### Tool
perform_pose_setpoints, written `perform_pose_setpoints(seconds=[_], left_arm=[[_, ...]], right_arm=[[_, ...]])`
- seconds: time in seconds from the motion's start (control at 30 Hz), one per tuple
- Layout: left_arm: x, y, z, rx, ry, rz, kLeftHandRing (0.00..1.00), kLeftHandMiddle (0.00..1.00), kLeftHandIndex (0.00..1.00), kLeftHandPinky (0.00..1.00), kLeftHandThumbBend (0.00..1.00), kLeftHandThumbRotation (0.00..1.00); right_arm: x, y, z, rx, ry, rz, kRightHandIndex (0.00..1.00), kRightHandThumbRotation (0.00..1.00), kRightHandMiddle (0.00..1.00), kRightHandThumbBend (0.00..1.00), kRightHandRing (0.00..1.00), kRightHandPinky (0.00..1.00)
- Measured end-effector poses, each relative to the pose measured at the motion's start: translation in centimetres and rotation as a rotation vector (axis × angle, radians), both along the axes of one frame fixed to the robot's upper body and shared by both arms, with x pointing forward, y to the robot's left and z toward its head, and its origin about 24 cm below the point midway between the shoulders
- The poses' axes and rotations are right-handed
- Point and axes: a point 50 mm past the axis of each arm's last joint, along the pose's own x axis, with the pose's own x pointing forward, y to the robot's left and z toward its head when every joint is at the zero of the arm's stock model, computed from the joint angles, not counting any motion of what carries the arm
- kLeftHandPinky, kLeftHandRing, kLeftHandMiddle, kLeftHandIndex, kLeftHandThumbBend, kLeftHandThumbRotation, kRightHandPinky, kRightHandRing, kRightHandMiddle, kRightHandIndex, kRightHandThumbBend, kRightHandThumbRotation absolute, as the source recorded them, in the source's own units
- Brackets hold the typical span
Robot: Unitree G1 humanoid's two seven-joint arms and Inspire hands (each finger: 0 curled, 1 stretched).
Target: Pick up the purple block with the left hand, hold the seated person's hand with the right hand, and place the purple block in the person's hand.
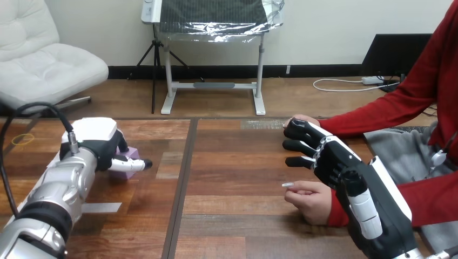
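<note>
— See the left hand (97, 144)? Its fingers are curled round the purple block (125, 163), low over the left part of the bench (232, 178). I can't tell whether the block is clear of the wood.

— Much of the block shows past the fingers (a shallow hold, I'd guess). It could slip out on the way across.

— The right hand (335, 162) worries me more. Its fingers are stretched out and apart, gripping nothing. It sits between the person's near hand (312, 200), which is loosely curled, and the person's far hand (303, 118), just behind its fingertips.

— So neither palm lies open to take a block. If the left arm crosses before the right hand has one of them held, the block may land on the bench or on knuckles.

— And closing too hard could pinch the person.
</note>
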Motion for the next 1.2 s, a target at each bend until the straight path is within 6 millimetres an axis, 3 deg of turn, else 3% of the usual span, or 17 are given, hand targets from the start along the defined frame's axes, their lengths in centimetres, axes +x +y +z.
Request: perform_pose_setpoints(seconds=[0.6,0.9,1.2], left_arm=[[0.3,0.0,0.6,-0.002,-0.016,-0.005,0.55,0.56,0.56,0.48,0.7,0.74],[0.4,-0.1,0.7,-0.025,-0.037,-0.012,0.42,0.45,0.46,0.36,0.68,0.66],[0.6,-0.3,1.1,-0.089,-0.085,-0.012,0.38,0.42,0.43,0.34,0.67,0.63]], right_arm=[[0.2,0.0,0.2,0.0,-0.009,0.002,0.86,1.0,0.87,0.87,0.84,0.76],[0.2,0.0,0.2,-0.001,-0.009,0.002,0.87,1.0,0.87,0.87,0.84,0.76],[0.2,0.1,0.2,-0.002,-0.009,0.003,0.87,1.0,0.87,0.87,0.85,0.77]])
